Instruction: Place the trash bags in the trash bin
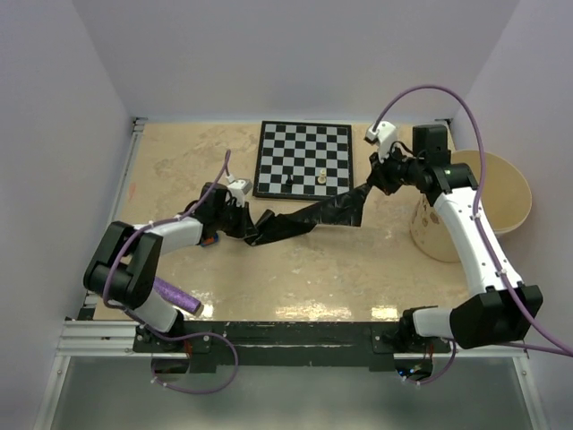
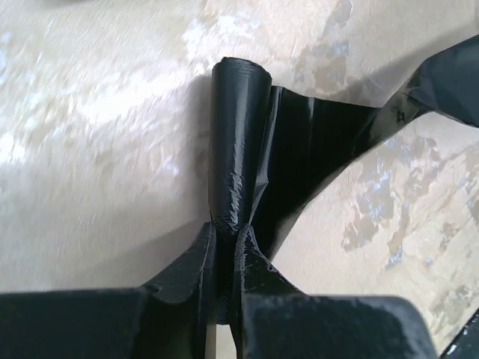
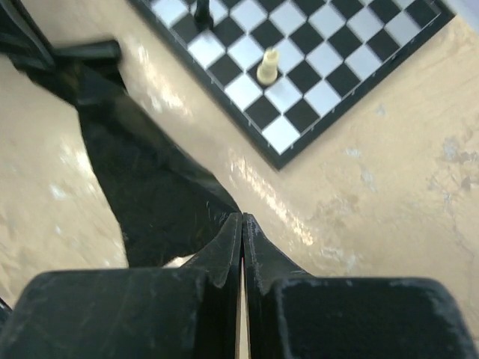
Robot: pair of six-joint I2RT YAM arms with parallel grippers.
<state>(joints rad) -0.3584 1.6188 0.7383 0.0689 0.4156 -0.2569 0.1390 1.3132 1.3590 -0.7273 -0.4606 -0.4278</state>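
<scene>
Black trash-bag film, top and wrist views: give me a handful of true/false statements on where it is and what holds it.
1. The glossy black plastic trash-bag film spans between both grippers. True.
2. The left gripper is open and empty. False: it is shut on the film's short black roll.
3. The right gripper is shut on the film. True.
4. The film is inside the round cream-beige plastic bin. False: it stretches over the tan table, outside the bin.
5. The black-and-white chessboard carries no pieces. False: a cream piece and a black piece stand on it.
</scene>
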